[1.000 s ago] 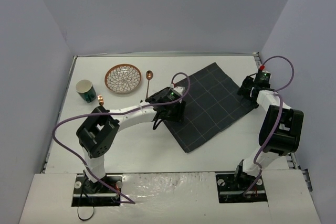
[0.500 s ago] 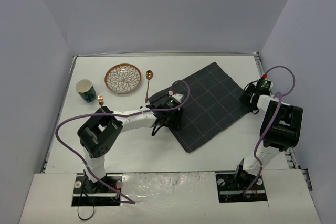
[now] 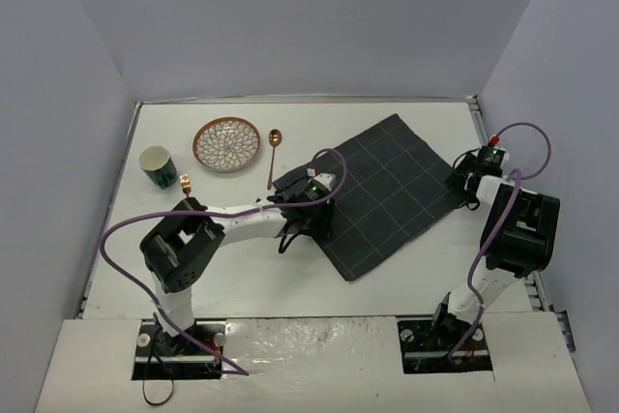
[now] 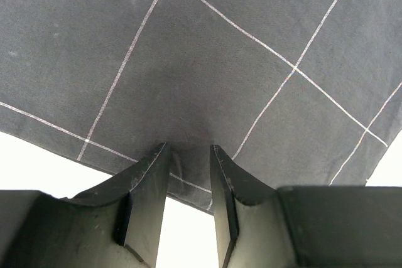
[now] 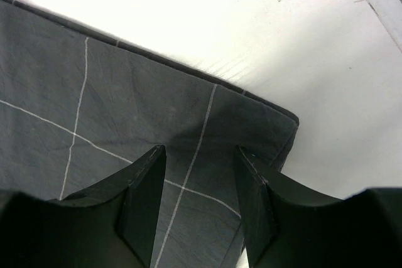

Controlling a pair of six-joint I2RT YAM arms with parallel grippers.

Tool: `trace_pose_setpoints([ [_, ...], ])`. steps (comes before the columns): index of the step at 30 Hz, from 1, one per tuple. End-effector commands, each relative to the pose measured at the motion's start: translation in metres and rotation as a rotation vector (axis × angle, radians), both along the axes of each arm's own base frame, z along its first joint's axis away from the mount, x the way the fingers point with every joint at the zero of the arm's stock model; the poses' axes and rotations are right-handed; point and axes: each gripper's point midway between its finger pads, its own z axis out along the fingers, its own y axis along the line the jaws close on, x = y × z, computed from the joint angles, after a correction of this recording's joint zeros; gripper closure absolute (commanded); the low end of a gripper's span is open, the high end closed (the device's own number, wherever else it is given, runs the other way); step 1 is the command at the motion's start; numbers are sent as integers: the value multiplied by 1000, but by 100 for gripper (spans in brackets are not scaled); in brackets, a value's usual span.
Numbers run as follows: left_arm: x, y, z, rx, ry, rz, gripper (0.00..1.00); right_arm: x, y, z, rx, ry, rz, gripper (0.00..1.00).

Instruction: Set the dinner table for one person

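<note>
- dinner table: spreads white and matte across the whole floor of the top view, between grey walls, with both arm bases at its near edge; carries everything else listed here.
- cloth: lies flat on the right-hand half of the table, dark grey with thin pale grid lines, turned like a diamond with one corner toward the far wall and one toward the arms.
- left gripper: sits at the cloth's left edge, fingers pointing in over the fabric. Stands only narrowly parted, with a small raised pucker of cloth between the tips, close against the left finger. Cannot tell whether that pucker is truly pinched.
- right gripper: sits at the cloth's right corner, near the table's right rim. Stands clearly parted, wider than the other, tips down on or just above flat fabric, with a grid line running between them. Has hold of nothing that shows.
- in the right wrist view: shows the cloth's corner just beyond the right finger, with bare white table past it.
- plate: rests at the far left, round, with a brown rim and a petal pattern, well apart from the cloth.
- spoon: lies just right of the plate, copper-coloured, bowl toward the far wall.
- cup: stands upright left of the plate, near the table's left edge, dark green outside and pale inside.
</note>
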Motion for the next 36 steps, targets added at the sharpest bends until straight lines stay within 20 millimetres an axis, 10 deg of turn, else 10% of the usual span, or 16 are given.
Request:
trace_pose_setpoints([
  [1,-22,23,-12,91,67,10,71,-5,-11,8,-26,15,-45,55],
  [7,-7,3,19,34,22,-8,57,5,-10,51,-49,-66,-27,49],
  [15,34,-44,119,-101,-137,-51,42,9,-8,175,-148,-295,-5,35],
  [20,60,-29,184,-137,-260,17,31,-2,9,254,-175,-476,44,22],
  [24,87,33,211,-180,-318,229,11,-15,34,296,-169,-598,108,6],
  [29,108,132,199,-226,-312,532,3,-33,62,330,-96,-763,152,0],
  [36,120,227,170,-245,-300,857,3,-40,128,324,-25,-836,349,0],
])
